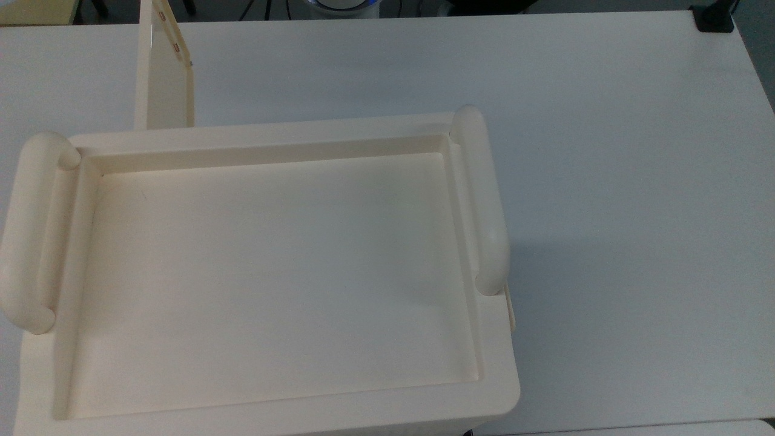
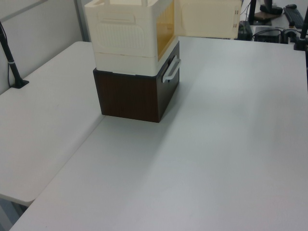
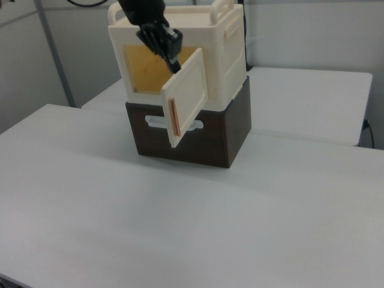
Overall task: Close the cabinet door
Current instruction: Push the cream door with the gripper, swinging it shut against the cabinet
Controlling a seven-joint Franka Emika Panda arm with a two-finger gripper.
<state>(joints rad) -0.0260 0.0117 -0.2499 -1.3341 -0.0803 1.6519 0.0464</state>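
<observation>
Door panel first: the cabinet door (image 3: 189, 102) stands swung well out from the front of the cabinet (image 3: 231, 54). It hangs on the right view's right side of the opening, and its free edge, with the brown strip, points out over the worktop (image 2: 216, 144). The top view shows the door on edge, jutting from the cabinet's far long side near the top view's left. The amber interior (image 3: 144, 69) lies fully exposed, so I judge that the whole swing remains to be done. The black jaws hang from the arm (image 3: 144, 15) just at the door's upper edge, partway along it. Whether they touch it and which face they are on, I cannot tell, but they are clenched shut on nothing. A good close probably needs contact on the door's outer face, well toward the free edge for leverage. The push should follow the arc about the hinge rather than a straight line, so the contact does not slide off the raised rim. The cabinet sits stacked on a dark brown base (image 3: 210, 138), so the push should be gentle and level, or the stack may shift. The last part of the swing should be slow, until the panel seats flush.
</observation>
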